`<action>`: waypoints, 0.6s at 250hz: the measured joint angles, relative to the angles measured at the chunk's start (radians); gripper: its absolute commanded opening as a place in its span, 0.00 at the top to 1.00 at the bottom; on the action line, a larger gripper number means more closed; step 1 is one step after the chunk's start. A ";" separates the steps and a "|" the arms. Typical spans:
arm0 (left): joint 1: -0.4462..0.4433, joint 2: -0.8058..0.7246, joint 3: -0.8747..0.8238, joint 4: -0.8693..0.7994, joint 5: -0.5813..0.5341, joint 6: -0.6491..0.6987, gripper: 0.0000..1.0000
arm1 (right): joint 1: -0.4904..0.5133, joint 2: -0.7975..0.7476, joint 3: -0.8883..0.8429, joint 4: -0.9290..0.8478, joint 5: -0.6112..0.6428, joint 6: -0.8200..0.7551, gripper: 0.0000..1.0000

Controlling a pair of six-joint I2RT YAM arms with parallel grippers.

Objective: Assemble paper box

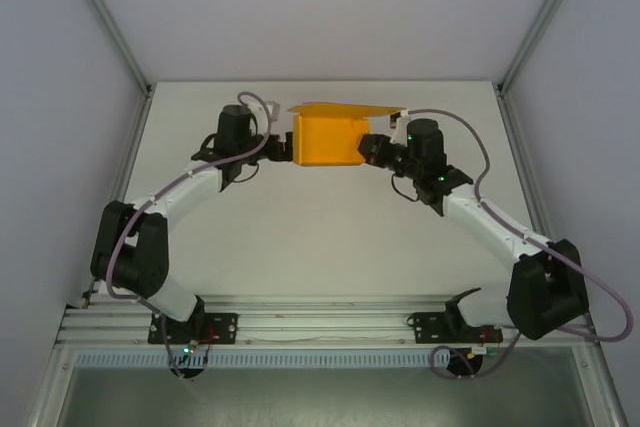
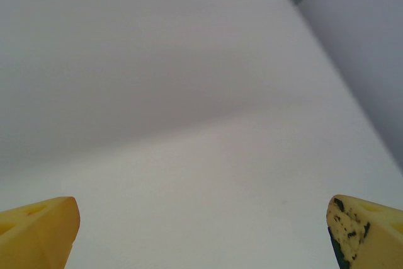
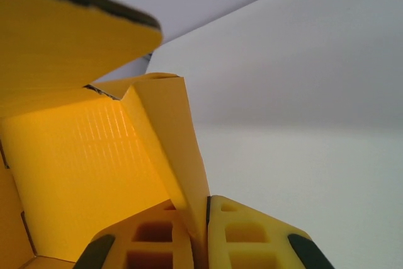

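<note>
**over the far middle of the table, a box pinched by one wall**

between the two arms, towards the far edge of the table point(image 1: 330, 237), the orange box point(image 1: 322, 139) is held up in the air. its lid point(image 1: 345, 108) is raised at the back, not yet folded down. the right claw point(image 1: 371, 148) is at the box's right side, and its wrist view shows why. there the right claw point(image 3: 198, 209) is pressed together on a thin side wall point(image 3: 170, 137) of the box, one pad on each face of the card. that grip looks meant to steady the box, or to bend that wall into line, while the other arm works.

the left claw point(image 1: 279, 148) is just beside the box's left side. seen from its own wrist, the left claw point(image 2: 201, 215) has its tips spread wide, with no card between them and bare table beyond. my guess is that it is placed as a backstop, so the box cannot swing away from the right claw's push.

much is hard to read. from above, the right arm's black gripper covers part of the right side wall, and i cannot tell whether the left claw touches the card. the right wrist view cuts off the box floor and most of the lid point(image 3: 63, 29), which is blurred. whether any tabs are tucked in is hidden.
</note>
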 measured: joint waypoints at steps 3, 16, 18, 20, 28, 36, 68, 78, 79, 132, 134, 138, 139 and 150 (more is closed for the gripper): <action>0.000 0.002 0.000 0.013 0.016 -0.002 0.00 | 0.001 0.002 0.000 0.002 -0.003 0.000 1.00; -0.004 0.004 0.000 0.042 0.058 -0.003 0.00 | 0.004 0.014 0.002 0.011 -0.021 0.000 1.00; -0.004 0.005 0.000 0.046 0.062 -0.004 0.00 | 0.005 0.016 0.004 0.013 -0.021 0.000 1.00; -0.004 0.005 0.000 0.047 0.068 -0.005 0.00 | 0.006 0.019 0.005 0.014 -0.021 0.000 1.00; -0.004 0.011 0.000 0.055 0.084 -0.005 0.00 | 0.011 0.027 0.013 0.016 -0.022 -0.002 1.00; -0.005 0.017 0.000 0.058 0.097 -0.004 0.00 | 0.018 0.037 0.021 0.018 -0.020 -0.004 1.00; -0.025 0.048 0.010 0.039 0.108 0.011 0.00 | 0.063 0.082 0.066 0.004 0.032 -0.011 1.00; -0.032 0.057 0.016 0.024 0.104 0.012 0.00 | 0.074 0.099 0.091 -0.014 0.071 -0.011 1.00; -0.032 0.058 0.017 0.023 0.103 0.012 0.00 | 0.075 0.101 0.093 -0.017 0.074 -0.011 1.00; -0.040 0.087 0.073 -0.052 0.023 0.027 0.00 | 0.110 0.173 0.191 -0.074 0.241 0.002 1.00; -0.040 0.087 0.074 -0.055 0.020 0.029 0.00 | 0.112 0.174 0.192 -0.076 0.246 0.001 1.00; -0.040 0.087 0.074 -0.061 0.015 0.029 0.00 | 0.116 0.177 0.196 -0.078 0.259 0.001 1.00; -0.040 0.087 0.075 -0.061 0.014 0.030 0.00 | 0.117 0.177 0.196 -0.079 0.262 0.001 1.00; -0.040 0.087 0.075 -0.074 0.002 0.031 0.00 | 0.128 0.185 0.204 -0.088 0.294 0.000 1.00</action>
